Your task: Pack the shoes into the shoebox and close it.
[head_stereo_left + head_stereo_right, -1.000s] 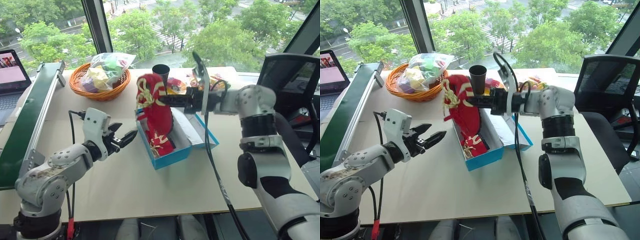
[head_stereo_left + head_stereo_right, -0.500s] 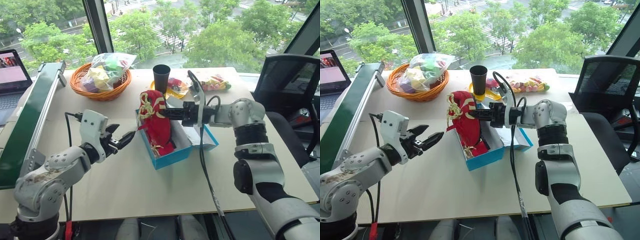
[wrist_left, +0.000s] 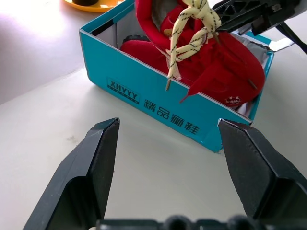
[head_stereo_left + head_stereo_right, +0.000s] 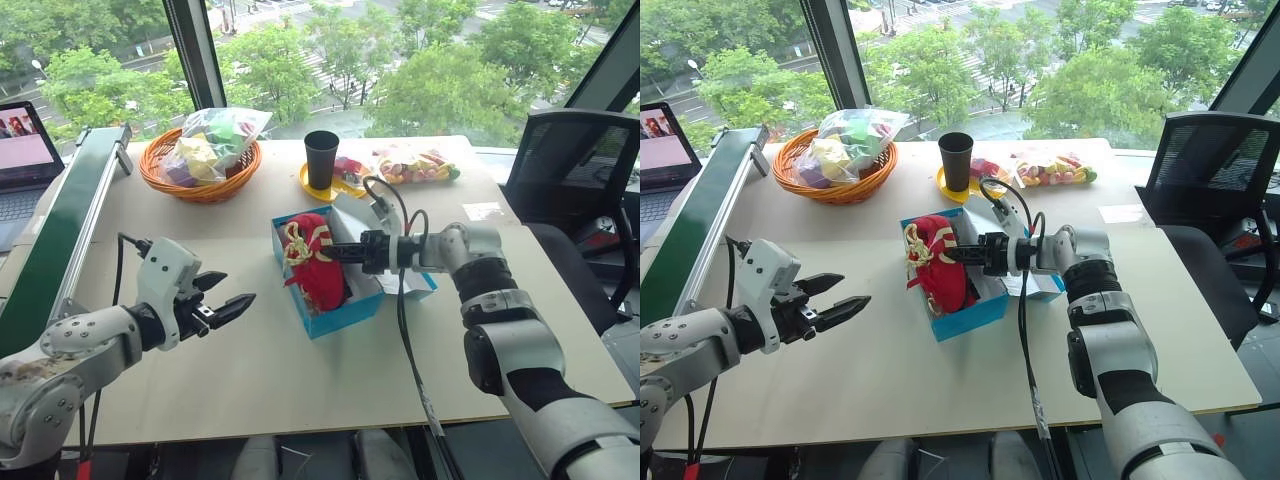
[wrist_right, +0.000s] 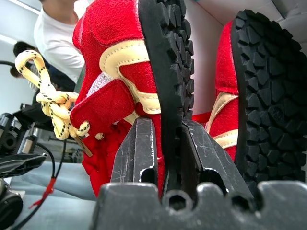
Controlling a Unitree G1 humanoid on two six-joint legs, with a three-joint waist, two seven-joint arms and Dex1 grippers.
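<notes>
right gripper [image 4: 338,252] clamps small red shoe [image 4: 314,262] inside turquoise cardboard shoebox [image 4: 340,315] | left gripper [image 4: 226,300] spread, empty, box's 9 o'clock

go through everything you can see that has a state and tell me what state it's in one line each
shoebox: open, lid folded back on the table.
shoe in the right gripper: clamped at the sole edge, partly lowered into the box, not lying flat.
other shoe: already in the box, on its side.
right gripper: shut on the shoe.
left gripper: open, empty, apart from the box.
laptop: open, screen lit.
black cup: upright on a yellow plate.
</notes>
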